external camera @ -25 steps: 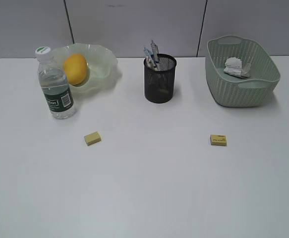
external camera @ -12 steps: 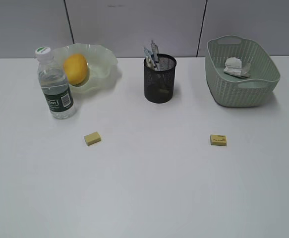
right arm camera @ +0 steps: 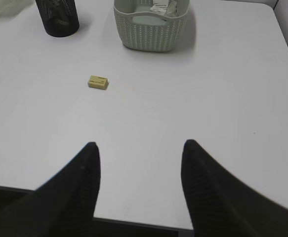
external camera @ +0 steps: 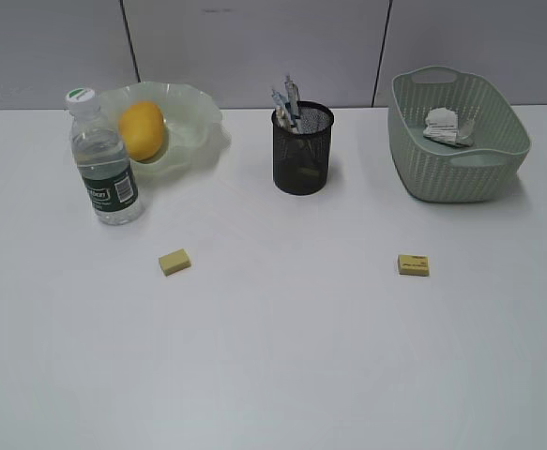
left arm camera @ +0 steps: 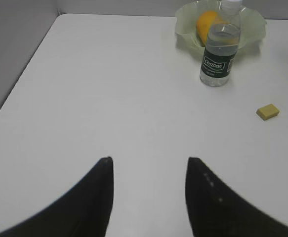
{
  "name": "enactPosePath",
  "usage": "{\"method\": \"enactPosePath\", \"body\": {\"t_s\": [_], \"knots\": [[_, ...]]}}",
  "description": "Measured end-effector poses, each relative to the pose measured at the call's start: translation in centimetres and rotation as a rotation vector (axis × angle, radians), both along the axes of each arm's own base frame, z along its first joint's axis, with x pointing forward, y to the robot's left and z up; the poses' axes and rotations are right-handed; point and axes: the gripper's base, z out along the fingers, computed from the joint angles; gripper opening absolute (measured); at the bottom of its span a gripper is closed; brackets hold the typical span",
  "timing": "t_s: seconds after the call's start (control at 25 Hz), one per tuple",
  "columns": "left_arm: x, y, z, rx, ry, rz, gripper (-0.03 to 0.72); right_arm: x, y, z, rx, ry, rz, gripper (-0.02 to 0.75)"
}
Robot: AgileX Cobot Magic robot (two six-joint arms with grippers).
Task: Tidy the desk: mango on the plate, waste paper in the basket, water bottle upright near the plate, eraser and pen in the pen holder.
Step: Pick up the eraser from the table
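From my station, two erasers remain on the desk [external camera: 273, 356]: the left eraser [left arm camera: 267, 112] lies ahead-right of my empty, half-open left gripper [left arm camera: 148, 170], the right eraser [right arm camera: 98, 82] ahead-left of my empty, open right gripper [right arm camera: 140, 158].

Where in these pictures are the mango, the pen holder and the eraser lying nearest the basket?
mango [external camera: 143, 130], exterior view, middle of its yellow skin.
pen holder [external camera: 302, 159], exterior view, front of the mesh wall.
eraser [right arm camera: 98, 82], right wrist view, its top face.
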Motion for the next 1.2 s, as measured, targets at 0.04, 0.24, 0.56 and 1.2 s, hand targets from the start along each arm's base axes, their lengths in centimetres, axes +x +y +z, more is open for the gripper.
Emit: {"method": "enactPosePath", "body": {"t_s": [0.04,0.24,0.56,1.2], "knots": [[0.0,0.0,0.0,0.0,0.0,0.0,0.349,0.0,0.0,0.0,0.0,0.0,0.0,0.426],[0.02,0.0,-0.03,0.0,0.0,0.0,0.313,0.0,0.0,0.0,0.0,0.0,0.0,0.426],[0.02,0.0,-0.03,0.0,0.0,0.0,0.276,0.0,0.0,0.0,0.0,0.0,0.0,0.426],[0.02,-0.01,-0.03,0.0,0.0,-0.001,0.559,0.0,0.01,0.0,0.001,0.0,0.001,0.426]]}}
